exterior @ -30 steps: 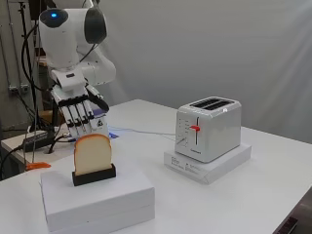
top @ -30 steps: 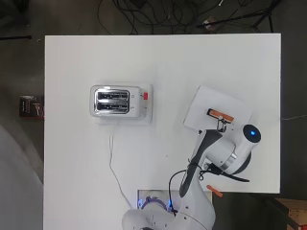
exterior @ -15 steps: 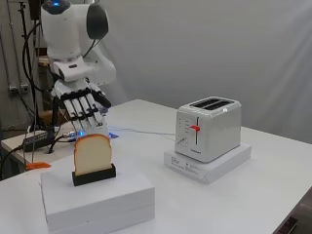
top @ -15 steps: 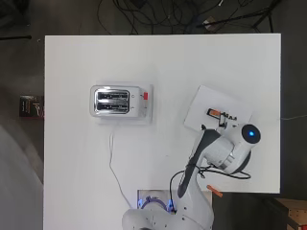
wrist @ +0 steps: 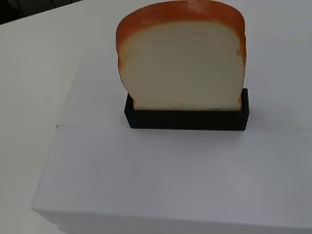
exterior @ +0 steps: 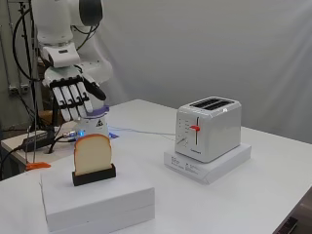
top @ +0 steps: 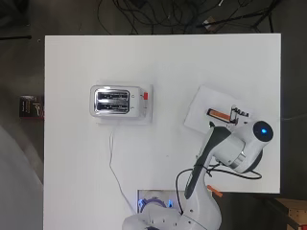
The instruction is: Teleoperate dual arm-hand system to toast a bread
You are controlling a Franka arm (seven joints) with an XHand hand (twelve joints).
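A slice of bread [exterior: 92, 153] stands upright in a black holder [exterior: 94, 174] on a white box [exterior: 97, 197]. From overhead the bread [top: 219, 115] shows edge-on on the box [top: 201, 112]. The hand [exterior: 73, 95] hangs open above and just behind the slice, fingers straight and pointing down, touching nothing. Overhead, the hand [top: 238, 113] sits just right of the slice. The wrist view faces the bread [wrist: 183, 63], its holder [wrist: 187, 118] and the box top [wrist: 170, 170]. The silver toaster [top: 116, 101] [exterior: 208, 127] has its red lever [exterior: 195, 128] up and both slots empty.
The toaster rests on a flat white base [exterior: 207, 163], and its cable [top: 112, 158] runs toward the arm's base. A small orange object [exterior: 36, 165] lies at the table edge near the arm. Bare tabletop lies between box and toaster.
The hand has shifted rightward in the overhead view, past the bread's end, and risen slightly in the side view. Its fingers have straightened. Bread and toaster have not moved.
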